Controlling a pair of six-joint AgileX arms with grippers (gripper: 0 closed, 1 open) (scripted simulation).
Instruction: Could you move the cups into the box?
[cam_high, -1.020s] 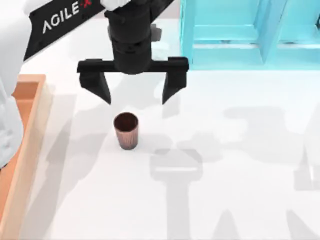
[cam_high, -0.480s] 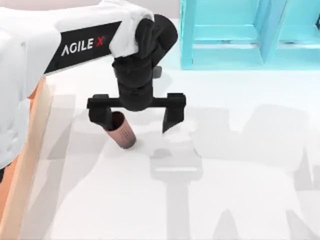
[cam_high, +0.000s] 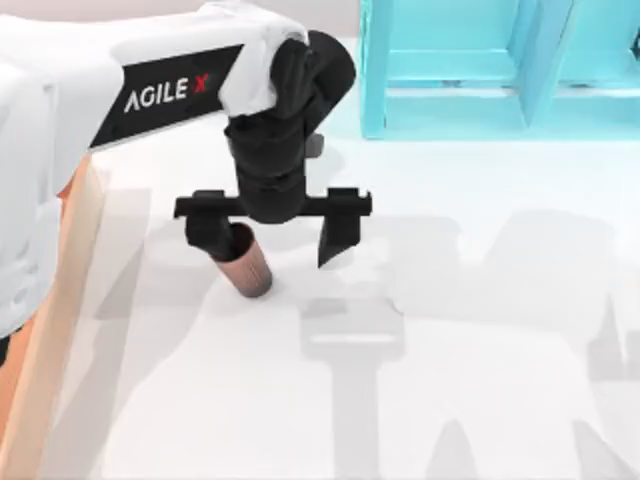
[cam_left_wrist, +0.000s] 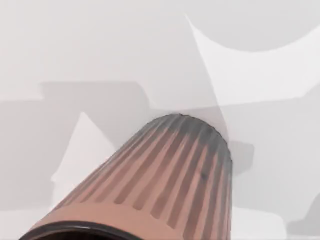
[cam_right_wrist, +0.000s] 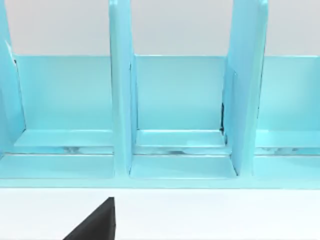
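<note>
Left gripper (cam_high: 268, 233) spread wide, low over the ribbed cup (cam_high: 249, 267).

Its left finger (cam_high: 207, 236) sits on the cup's rim while the right finger hangs apart to the right, so the cup lies off-centre, toward the left side of the gap. From the top view the cup looks tipped, mouth to the far left, base to the near right; the left wrist view looks along its ribs. The box (cam_high: 52, 330) lies further left, close by. I judge the left arm to be the one placed for this cup.
</note>
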